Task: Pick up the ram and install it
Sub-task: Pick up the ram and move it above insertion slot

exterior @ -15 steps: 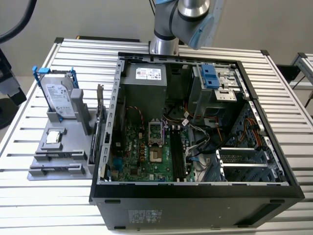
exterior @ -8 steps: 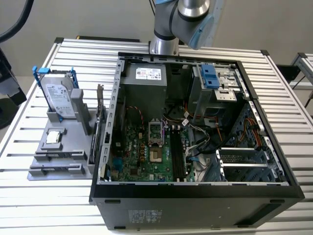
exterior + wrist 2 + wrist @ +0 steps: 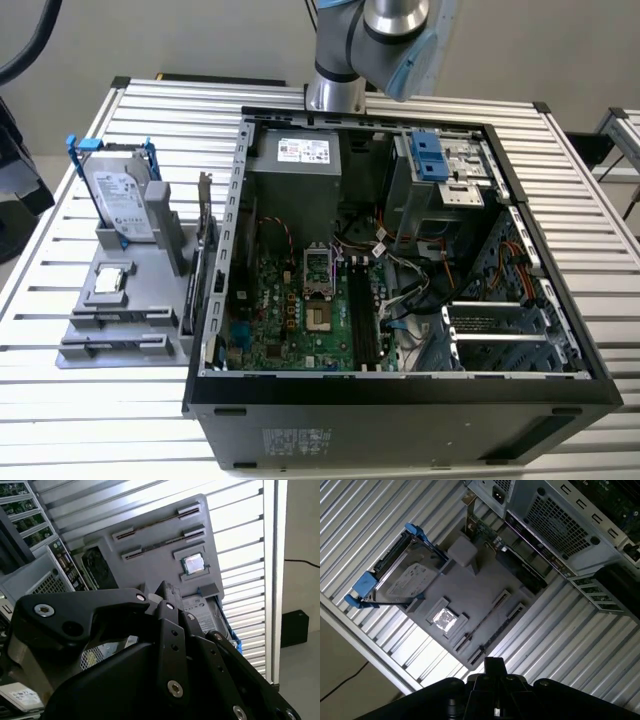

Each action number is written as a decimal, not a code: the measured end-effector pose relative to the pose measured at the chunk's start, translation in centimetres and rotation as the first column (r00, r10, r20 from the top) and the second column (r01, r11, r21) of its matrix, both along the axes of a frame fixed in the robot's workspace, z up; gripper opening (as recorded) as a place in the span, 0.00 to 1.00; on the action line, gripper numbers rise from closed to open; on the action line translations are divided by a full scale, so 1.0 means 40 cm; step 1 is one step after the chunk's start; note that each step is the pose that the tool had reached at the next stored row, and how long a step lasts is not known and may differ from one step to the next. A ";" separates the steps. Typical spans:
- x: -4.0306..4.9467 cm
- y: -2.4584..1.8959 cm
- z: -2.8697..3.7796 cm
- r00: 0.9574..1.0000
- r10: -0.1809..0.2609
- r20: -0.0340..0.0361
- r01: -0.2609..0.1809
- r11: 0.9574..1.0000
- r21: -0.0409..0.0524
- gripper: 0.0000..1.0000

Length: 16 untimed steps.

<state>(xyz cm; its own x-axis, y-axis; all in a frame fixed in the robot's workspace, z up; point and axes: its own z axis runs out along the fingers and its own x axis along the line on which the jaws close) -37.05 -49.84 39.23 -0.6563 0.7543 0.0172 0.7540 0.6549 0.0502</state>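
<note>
While the thin bluish-dark ram stick [image 3: 485,621] is standing edgewise, grab-ready, in the grey slotted holder [image 3: 150,300] at the open black computer case's [image 3: 400,395] nine o'clock, the black gripper [image 3: 492,664] is hovering overhead, closed on nothing.

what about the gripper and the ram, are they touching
Apart. In the first wrist view the gripper hangs clear of the ram, which lies in its gray holder.

Slatted table [image 3: 95,425] bears case [image 3: 400,397], tray [image 3: 135,327]
</note>
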 end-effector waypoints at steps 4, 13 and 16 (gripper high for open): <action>0.000 0.000 0.000 1.000 -0.015 0.000 0.015 1.000 0.000 0.00; 0.000 0.000 0.000 0.999 -0.049 0.000 0.049 0.999 0.000 0.00; 0.000 0.000 0.000 0.998 -0.061 0.000 0.061 0.998 0.000 0.00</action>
<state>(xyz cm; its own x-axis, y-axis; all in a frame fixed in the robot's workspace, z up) -37.07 -49.84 39.23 -0.6092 0.7928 0.0172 0.7925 0.6078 0.0502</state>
